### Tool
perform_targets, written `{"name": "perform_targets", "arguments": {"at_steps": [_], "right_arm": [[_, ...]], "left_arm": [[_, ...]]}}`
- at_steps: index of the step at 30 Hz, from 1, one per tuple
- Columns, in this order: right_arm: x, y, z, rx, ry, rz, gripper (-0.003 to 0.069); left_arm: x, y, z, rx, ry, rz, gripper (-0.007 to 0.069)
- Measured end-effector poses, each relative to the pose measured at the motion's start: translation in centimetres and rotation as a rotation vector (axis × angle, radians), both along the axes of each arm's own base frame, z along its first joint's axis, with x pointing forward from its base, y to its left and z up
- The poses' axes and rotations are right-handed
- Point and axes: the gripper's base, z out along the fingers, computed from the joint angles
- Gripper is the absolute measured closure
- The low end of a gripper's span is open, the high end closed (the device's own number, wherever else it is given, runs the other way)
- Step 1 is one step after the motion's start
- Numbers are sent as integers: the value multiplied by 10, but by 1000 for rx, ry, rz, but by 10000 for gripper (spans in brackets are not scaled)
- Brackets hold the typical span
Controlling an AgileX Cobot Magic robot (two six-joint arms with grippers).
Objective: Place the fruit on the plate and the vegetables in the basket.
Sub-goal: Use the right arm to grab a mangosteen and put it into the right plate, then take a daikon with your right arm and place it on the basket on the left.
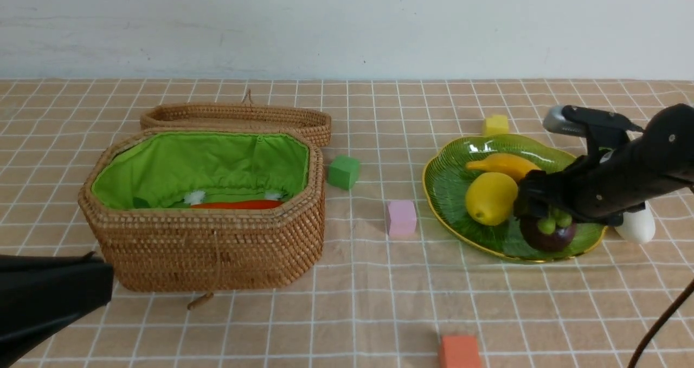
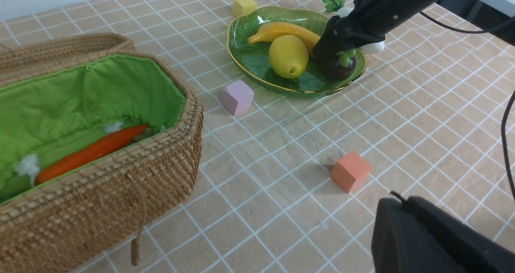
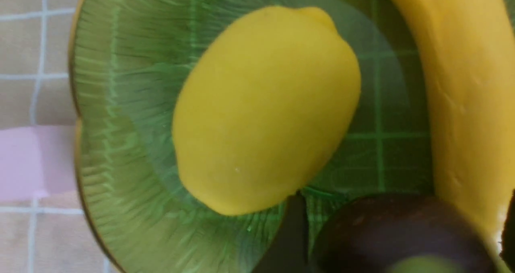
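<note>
Now right gripper [image 1: 542,213] straddles dark purple mangosteen [image 1: 548,237], right of front view, on green glass plate [image 1: 450,178] beside yellow lemon [image 1: 490,198], curved yellow banana [image 1: 504,165]: fruit's place. Fingers [image 3: 291,232] clamped or slack: cannot tell; left gripper [image 2: 426,232] shut, empty.

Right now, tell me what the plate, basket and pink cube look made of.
Plate: looks like translucent green glass, glossy, with bright highlights on its ribs and a thin gold rim.
Basket: woven tan wicker, matt, its coiled weave plain to see; the green cloth lining creases like fabric.
Pink cube: probably foam, matt, with a slightly rough face and soft edges.
</note>
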Motion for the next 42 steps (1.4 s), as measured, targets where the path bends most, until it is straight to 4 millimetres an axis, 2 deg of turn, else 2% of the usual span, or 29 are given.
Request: {"name": "perform_targets", "arguments": {"at_steps": [3, 6, 7, 9, 10, 11, 12, 14, 15, 16, 20, 22, 24, 25, 26, 27, 30, 33, 34, 42], "right_arm": [[1, -7, 19, 18, 9, 1, -19], [0, -27, 43, 40, 22, -32, -4], [0, -27, 43, 41, 20, -33, -3], [2, -54, 57, 35, 6, -99, 16], [2, -56, 58, 33, 3, -104, 16], [4, -76, 59, 12, -19, -153, 25], [4, -78, 59, 10, -22, -158, 25], [12, -101, 50, -1, -52, -231, 30], [13, -102, 49, -2, -54, -235, 30], [18, -111, 41, -5, -56, -261, 33], [35, -123, 18, 1, -35, -294, 36], [41, -125, 12, 7, -31, -299, 37], [56, -127, 5, 28, -40, -310, 41], [56, -127, 5, 28, -40, -310, 41], [66, -129, 1, 38, -40, -313, 43], [66, -129, 1, 38, -39, -312, 43], [78, -132, -16, 55, 2, -317, 46], [81, -133, -29, 61, 33, -321, 50], [83, -135, -39, 58, 57, -322, 59], [84, -139, -44, 1, 68, -298, 147]], "left_arm": [[0, 0, 0, -1, 2, -1, 638], [0, 0, 0, -1, 2, -1, 638], [0, 0, 0, -1, 2, -1, 638], [0, 0, 0, -2, 2, -1, 638], [0, 0, 0, -2, 2, -1, 638], [0, 0, 0, -2, 2, -1, 638], [0, 0, 0, -2, 2, -1, 638], [0, 0, 0, -2, 2, -1, 638], [0, 0, 0, -2, 2, -1, 638], [0, 0, 0, -3, 1, -1, 638], [0, 0, 0, -3, 1, -1, 638], [0, 0, 0, -3, 1, -1, 638], [0, 0, 0, -5, -1, -1, 638], [0, 0, 0, -6, -2, -1, 638], [0, -1, 0, -5, -1, -1, 638], [0, -1, 0, -5, -1, -1, 638], [3, -3, -1, 5, 8, -1, 638], [6, -6, -2, 15, 19, -1, 638], [8, -8, -4, 24, 28, -2, 638], [17, -17, -9, 61, 64, -1, 638]]}}
